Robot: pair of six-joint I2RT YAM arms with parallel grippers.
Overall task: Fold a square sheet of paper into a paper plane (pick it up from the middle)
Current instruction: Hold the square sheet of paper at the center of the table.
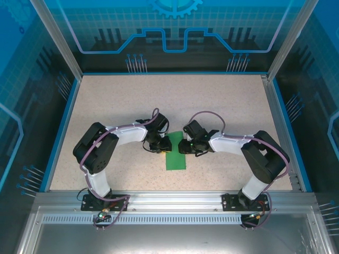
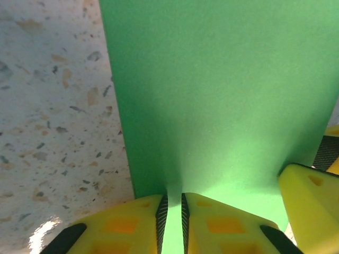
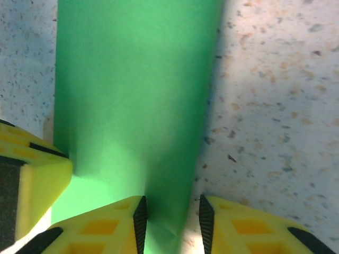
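Left wrist view: I'm seeing the left gripper (image 2: 172,203) over the green sheet of paper (image 2: 222,106). The sheet's flat face is showing between nearly closed pads, so it's not grasping the sheet. I'm reading that as getting ready to anchor one side for a crease.

Right wrist view: the right gripper (image 3: 172,209) is straddling the sheet with jaws parted. Speckled table (image 3: 275,106) is showing between paper and one pad, so it's released.

Top external view: the sheet is lying mid-table as a narrow strip between both grippers, reaching toward the near edge. I'm not making out whether it's doubled over. Its far end is visible between the grippers, and no crease lines are showing.
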